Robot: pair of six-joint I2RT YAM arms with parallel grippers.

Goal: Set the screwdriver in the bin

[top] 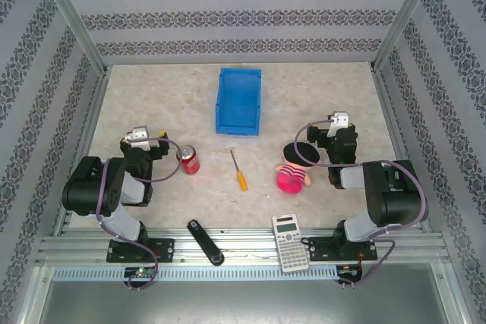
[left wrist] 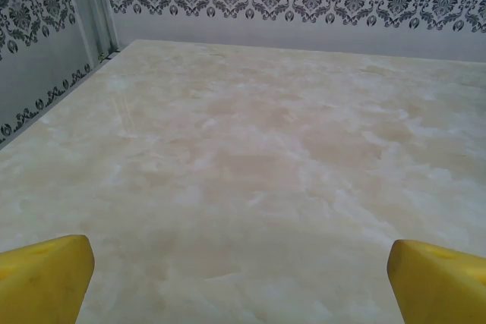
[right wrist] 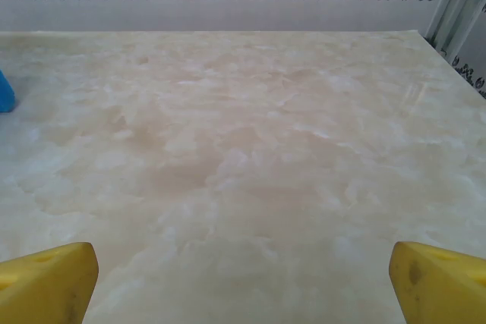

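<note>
Down at the near edge lie a black bar-shaped object (top: 205, 242) and, to its right, a calculator (top: 290, 243), both out of the way. Behind them, left to right: the left gripper (left wrist: 243, 275) hangs wide open with nothing in it, a red soda can (top: 188, 159) stands just beside that arm, and the screwdriver (top: 238, 170) lies flat mid-table (orange handle toward us), well apart from the blue bin (top: 238, 100) behind it, so I'd say pick-up, carry and drop all remain. Further right, a pink striped toy (top: 292, 177) and a black disc (top: 301, 152) sit near the right gripper (right wrist: 243, 278), likewise spread wide and empty; nothing seems to block the way to the bin.
</note>
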